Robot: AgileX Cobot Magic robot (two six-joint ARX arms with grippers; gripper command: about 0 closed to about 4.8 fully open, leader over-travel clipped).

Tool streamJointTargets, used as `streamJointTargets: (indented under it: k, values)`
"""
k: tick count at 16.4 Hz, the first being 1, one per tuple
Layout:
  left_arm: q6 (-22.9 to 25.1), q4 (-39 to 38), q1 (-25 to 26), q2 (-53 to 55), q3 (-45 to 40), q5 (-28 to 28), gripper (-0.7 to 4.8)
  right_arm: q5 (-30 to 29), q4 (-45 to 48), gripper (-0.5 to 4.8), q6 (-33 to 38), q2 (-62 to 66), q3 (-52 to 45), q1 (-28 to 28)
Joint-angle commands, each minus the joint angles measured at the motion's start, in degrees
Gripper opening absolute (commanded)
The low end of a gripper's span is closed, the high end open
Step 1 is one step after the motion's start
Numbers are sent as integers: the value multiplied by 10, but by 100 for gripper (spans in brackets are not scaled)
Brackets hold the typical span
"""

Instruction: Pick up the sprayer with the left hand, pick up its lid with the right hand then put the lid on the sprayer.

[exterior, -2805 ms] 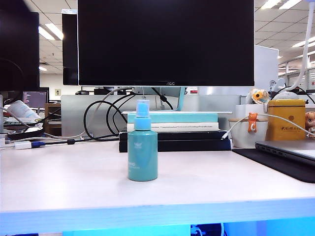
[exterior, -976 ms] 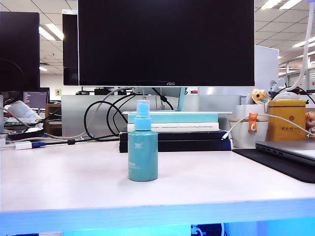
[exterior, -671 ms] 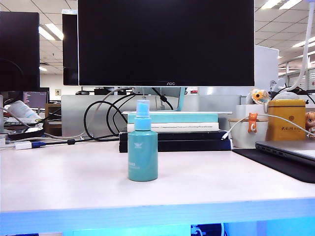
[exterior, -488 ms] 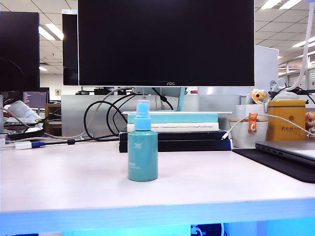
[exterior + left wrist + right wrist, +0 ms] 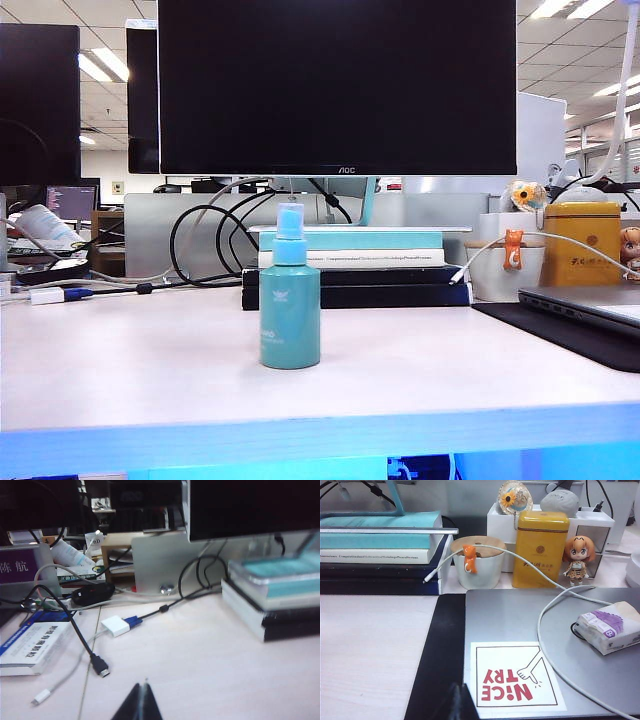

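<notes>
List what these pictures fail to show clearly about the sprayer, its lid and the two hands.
- Lid: clear, too faint to tell whether it sits over the sprayer nozzle, exterior view.
- Sprayer: outside both wrist views.
- Left hand: only shut tips show, cut off by the left wrist view's edge.
- Right hand: likewise, shut, above the laptop; neither hand appears in the exterior view.

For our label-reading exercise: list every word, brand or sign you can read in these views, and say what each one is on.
"AOC": bezel of the monitor.
"NiCE TRY": sticker on the laptop, seen upside down.
"陈 航": purple card.
"B": tissue pack.
Too small or blurred: white logo and text on the sprayer, book spine, yellow tin, blue-and-white box.
</notes>
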Motion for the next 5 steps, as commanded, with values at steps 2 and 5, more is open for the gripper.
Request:
streamJointTargets:
  k: [2,5]
  values:
    - [-19,-2,-18,-3,2,7,-4,0,8,-1,0,0,-3,-1]
    - [-19,-2,-20,-3,2,16,-4,0,8,-1,0,0,-3,-1]
